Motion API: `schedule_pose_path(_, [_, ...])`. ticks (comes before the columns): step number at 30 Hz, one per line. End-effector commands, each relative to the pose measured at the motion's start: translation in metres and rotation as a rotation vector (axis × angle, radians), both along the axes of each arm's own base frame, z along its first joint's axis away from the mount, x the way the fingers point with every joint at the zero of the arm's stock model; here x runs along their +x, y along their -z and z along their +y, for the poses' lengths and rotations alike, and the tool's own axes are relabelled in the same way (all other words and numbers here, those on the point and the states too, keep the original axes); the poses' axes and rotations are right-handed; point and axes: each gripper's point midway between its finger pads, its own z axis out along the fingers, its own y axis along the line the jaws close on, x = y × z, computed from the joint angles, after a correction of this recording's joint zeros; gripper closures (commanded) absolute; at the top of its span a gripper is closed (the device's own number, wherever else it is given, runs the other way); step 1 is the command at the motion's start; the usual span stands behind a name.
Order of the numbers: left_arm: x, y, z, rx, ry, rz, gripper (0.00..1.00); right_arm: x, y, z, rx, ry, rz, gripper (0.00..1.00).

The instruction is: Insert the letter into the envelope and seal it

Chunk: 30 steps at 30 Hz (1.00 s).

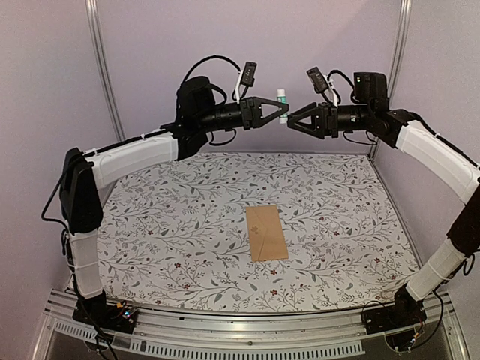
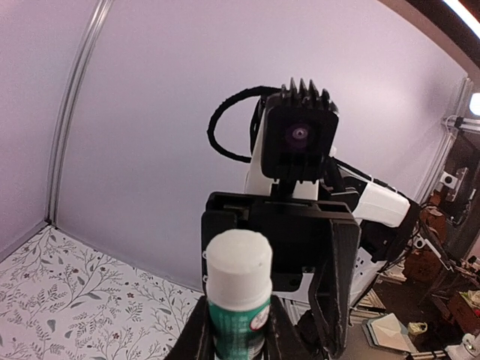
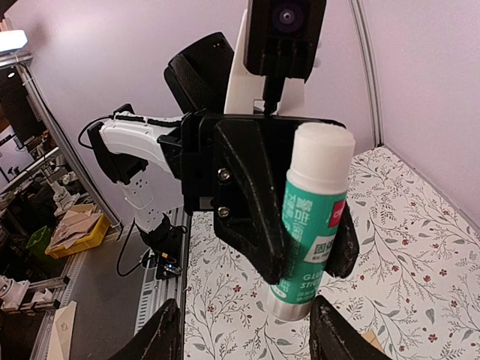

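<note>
— Where is the envelope (image 1: 267,233)?

— Flat on the table (image 1: 165,217), a little toward 4 o'clock from the middle of the cloth in the top view. It is tan kraft paper, a plain matte rectangle with its long side running from 6 to 12 o'clock and slightly tilted. Faint diagonal fold lines cross its near half. I cannot tell whether the flap is stuck down, nor whether anything lies inside.

— And the surface under it?

— White, printed with grey leafy sprigs and small dark red flowers.

— The arms?

— Both are raised well above the table, at 12 o'clock from the envelope. The left gripper (image 1: 282,111) is clenched on a glue stick (image 3: 315,217), a smooth upright cylinder with a white cap (image 2: 238,259) and a green label (image 3: 309,234). The right gripper (image 1: 291,120) faces it from 3 o'clock, its jaws partly open and grasping nothing.

— Can the label be read?

— Partly. Chinese characters, then "GLU" and "STIC" in white; the black finger at 9 o'clock covers the rest. In the left wrist view the stick's lower part is cut off by the frame edge.
</note>
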Motion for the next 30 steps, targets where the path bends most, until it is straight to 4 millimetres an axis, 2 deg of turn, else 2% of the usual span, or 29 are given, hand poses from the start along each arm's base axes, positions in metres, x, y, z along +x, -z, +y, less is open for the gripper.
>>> schedule_pose_path(1, [-0.008,-0.023,0.004,-0.038,0.012,-0.039,1.00,-0.004,-0.006,0.009,0.025,-0.046,0.002,0.45])
schedule_pose_path(8, [-0.008,-0.023,0.001,-0.038,0.028,-0.040,1.00,0.005,-0.001,0.012,0.021,-0.016,0.024,0.49])
schedule_pose_path(12, [-0.007,-0.022,0.000,-0.035,0.029,-0.035,1.00,0.007,0.000,0.013,0.026,-0.016,0.031,0.58])
schedule_pose_path(16, [-0.006,-0.021,0.000,-0.035,0.025,-0.029,1.00,0.008,-0.002,0.014,0.033,-0.015,0.031,0.62])
schedule_pose_path(30, [0.002,-0.016,-0.002,-0.026,0.025,0.000,1.00,0.017,-0.004,0.017,0.044,0.005,0.031,0.68])
